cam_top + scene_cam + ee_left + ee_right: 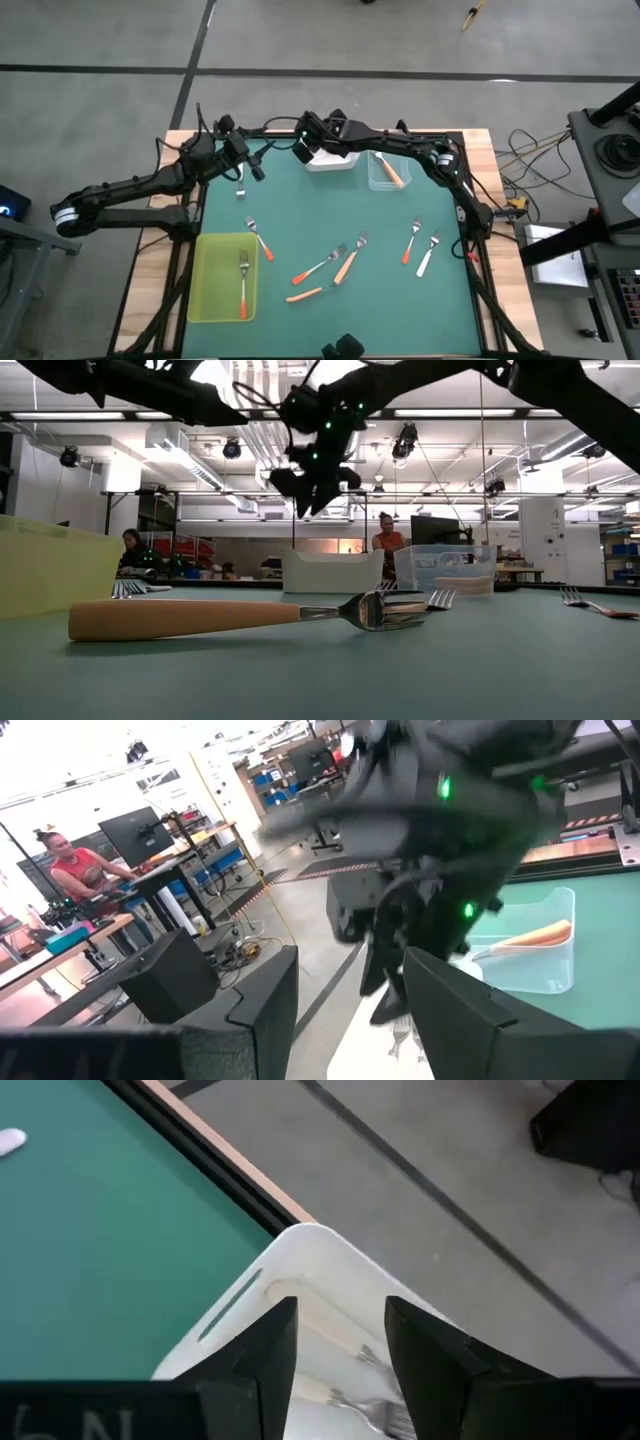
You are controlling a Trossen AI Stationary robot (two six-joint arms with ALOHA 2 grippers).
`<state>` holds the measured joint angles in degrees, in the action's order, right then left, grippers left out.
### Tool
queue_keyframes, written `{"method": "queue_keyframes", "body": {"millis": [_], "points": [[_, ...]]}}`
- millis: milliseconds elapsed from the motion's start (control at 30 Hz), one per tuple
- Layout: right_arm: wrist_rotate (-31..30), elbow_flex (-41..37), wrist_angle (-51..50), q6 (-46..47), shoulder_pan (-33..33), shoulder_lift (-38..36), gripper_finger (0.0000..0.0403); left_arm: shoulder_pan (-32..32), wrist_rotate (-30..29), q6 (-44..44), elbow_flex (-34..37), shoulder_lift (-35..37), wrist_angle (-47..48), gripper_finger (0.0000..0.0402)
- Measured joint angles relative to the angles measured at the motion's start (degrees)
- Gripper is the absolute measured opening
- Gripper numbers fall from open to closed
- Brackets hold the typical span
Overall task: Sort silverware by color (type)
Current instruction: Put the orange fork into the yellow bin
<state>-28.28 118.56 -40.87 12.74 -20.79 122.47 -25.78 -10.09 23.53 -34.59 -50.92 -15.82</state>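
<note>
Right gripper (340, 1345) hangs fingers apart over the far white tray (300, 1270), left gripper (345, 1010) parted beside it, so a careless swing could clash arms.

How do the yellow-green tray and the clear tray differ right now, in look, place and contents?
The yellow-green tray is tinted and the larger of the two; the clear tray is see-through and smaller. The yellow-green tray lies at the near left of the mat, the clear tray at the far edge beside the white tray. The yellow-green tray holds a red-orange-handled fork, the clear tray a light orange-handled fork. Each shows one fork.
</note>
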Motion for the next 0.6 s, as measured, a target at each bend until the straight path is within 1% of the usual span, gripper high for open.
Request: {"method": "queue_keyframes", "body": {"millis": [233,367,500,600], "points": [[0.3,-0.2,-6.4,-4.3,1.1,-6.3,0.0144,0.0,0.0,0.0,0.0,0.0,0.3,0.0164],[0.4,-2.0,-11.0,-4.7,2.1,-11.0,0.0144,0.0,0.1,0.0,0.0,0.0,0.4,0.0164],[0.4,-7.9,-11.0,-4.6,2.8,-17.3,0.0144,0.0,0.1,-0.1,0.0,0.0,0.4,0.0164],[0.4,-15.1,-8.5,-4.1,3.5,-23.1,0.0144,0.0,0.1,-0.6,-0.2,0.0,0.6,0.0164]]}}
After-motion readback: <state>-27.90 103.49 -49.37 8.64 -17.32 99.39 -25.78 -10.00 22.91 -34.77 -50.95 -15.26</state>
